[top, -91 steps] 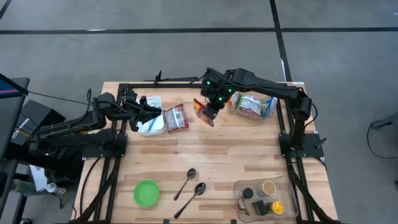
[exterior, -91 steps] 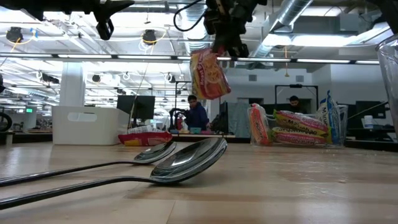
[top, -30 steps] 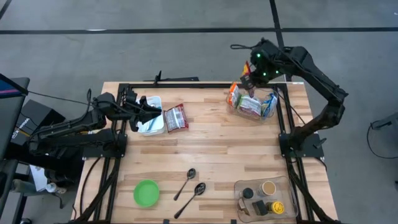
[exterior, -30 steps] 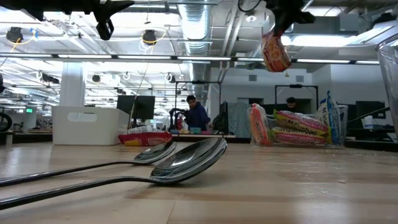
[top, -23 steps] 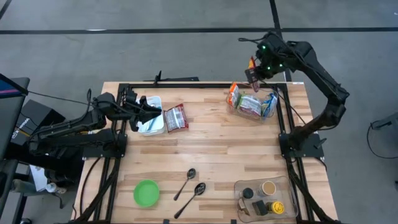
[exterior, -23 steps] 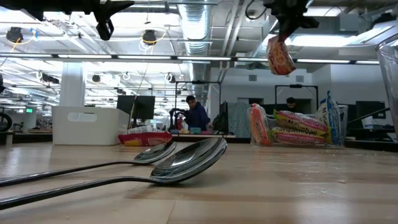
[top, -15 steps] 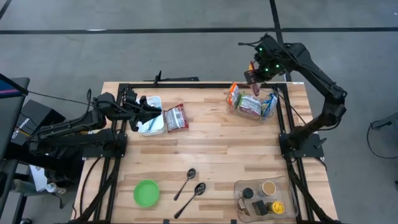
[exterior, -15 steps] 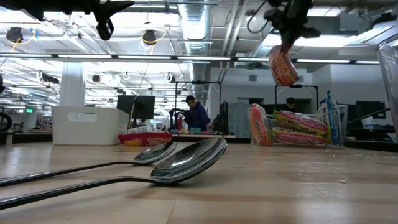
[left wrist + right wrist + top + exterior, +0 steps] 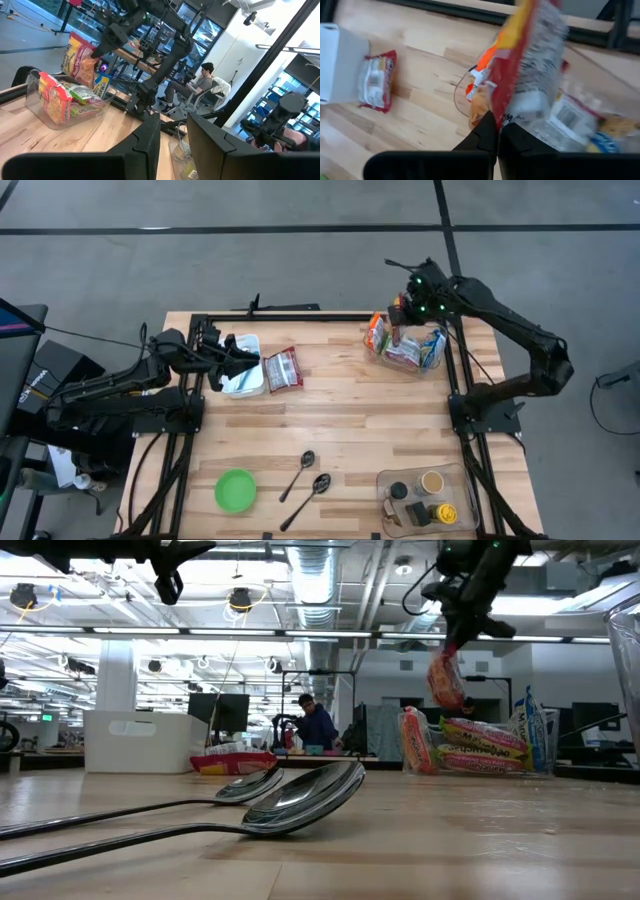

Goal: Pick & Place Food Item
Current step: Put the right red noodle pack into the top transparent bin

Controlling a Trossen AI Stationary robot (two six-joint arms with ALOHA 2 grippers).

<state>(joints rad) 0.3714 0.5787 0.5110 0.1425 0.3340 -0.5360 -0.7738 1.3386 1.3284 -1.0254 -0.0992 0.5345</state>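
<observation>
My right gripper (image 9: 462,632) is shut on a red and yellow noodle packet (image 9: 445,678), which hangs over the clear container (image 9: 436,352) at the table's far right. That container holds several other packets (image 9: 480,748). Another red packet (image 9: 283,368) lies flat on the table beside the white box (image 9: 246,380) at the far left. My left gripper (image 9: 172,145) stays level over the white box, open, with nothing between its fingers. My right gripper pinches the noodle packet by its top end (image 9: 506,113) between its two fingers. The fingers slant down from above. The packet hangs below them, slightly tilted and clear of the table, with its lower end (image 9: 447,706) just over the packets in the container.
Two spoons (image 9: 306,480) lie near the table's front middle, with a green bowl (image 9: 236,489) to their left. At the near right corner stands a clear tray (image 9: 425,496) of small jars. A black frame rail (image 9: 300,317) runs along the far edge.
My right gripper has moved across to the clear container, shifting right and toward the table's far edge and turning. The noodle packet has gone across with it, still hanging from the shut fingers, and now sits just above the container's contents.
</observation>
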